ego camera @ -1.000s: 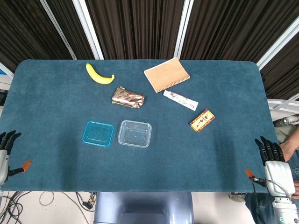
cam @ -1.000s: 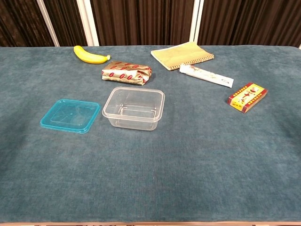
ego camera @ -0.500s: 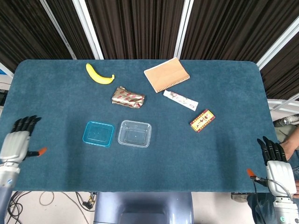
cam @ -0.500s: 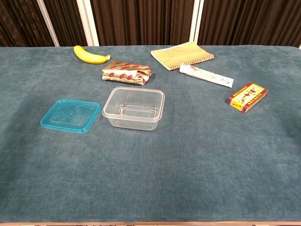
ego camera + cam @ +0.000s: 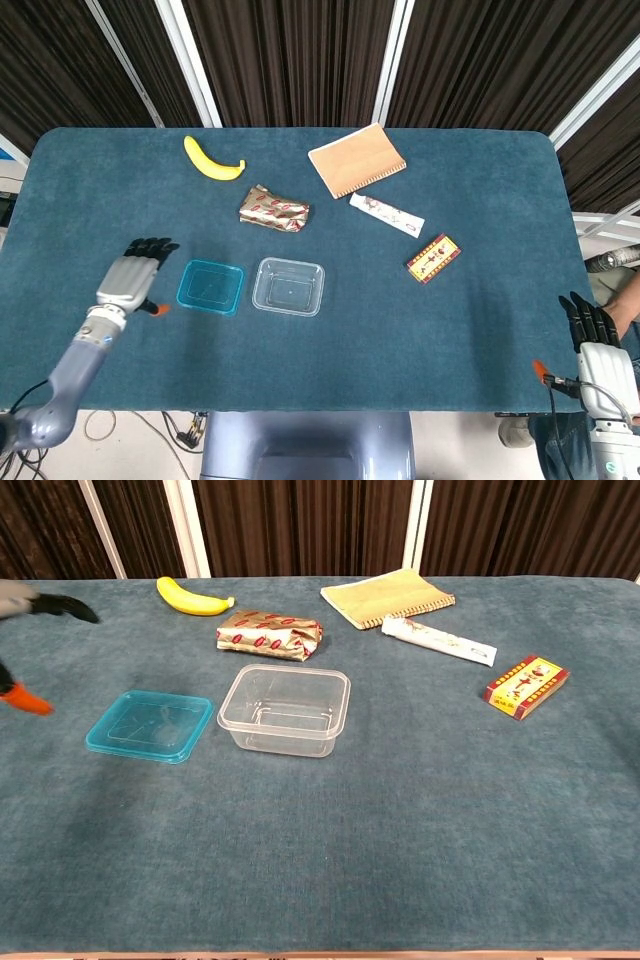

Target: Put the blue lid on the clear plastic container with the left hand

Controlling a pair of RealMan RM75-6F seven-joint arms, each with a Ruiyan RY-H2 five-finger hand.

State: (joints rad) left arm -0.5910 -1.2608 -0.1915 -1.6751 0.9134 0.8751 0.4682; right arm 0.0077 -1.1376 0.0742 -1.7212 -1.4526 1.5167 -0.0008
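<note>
The blue lid [image 5: 211,286] [image 5: 150,724] lies flat on the teal table, just left of the clear plastic container [image 5: 288,286] [image 5: 286,709], which stands upright and empty. My left hand [image 5: 134,275] hovers a short way left of the lid, fingers extended and apart, holding nothing. In the chest view only the tips of the left hand [image 5: 40,608] show at the left edge. My right hand [image 5: 596,352] stays off the table's right front corner, fingers apart and empty.
Behind the container lie a foil snack pack [image 5: 273,209], a banana [image 5: 212,160], a notebook [image 5: 356,160], a white tube [image 5: 386,214] and a small red box [image 5: 433,258]. The table's front edge [image 5: 300,408] is near.
My left hand has swung in from the table's left front corner, over the table toward the blue lid. The right hand has barely moved. The objects have not moved.
</note>
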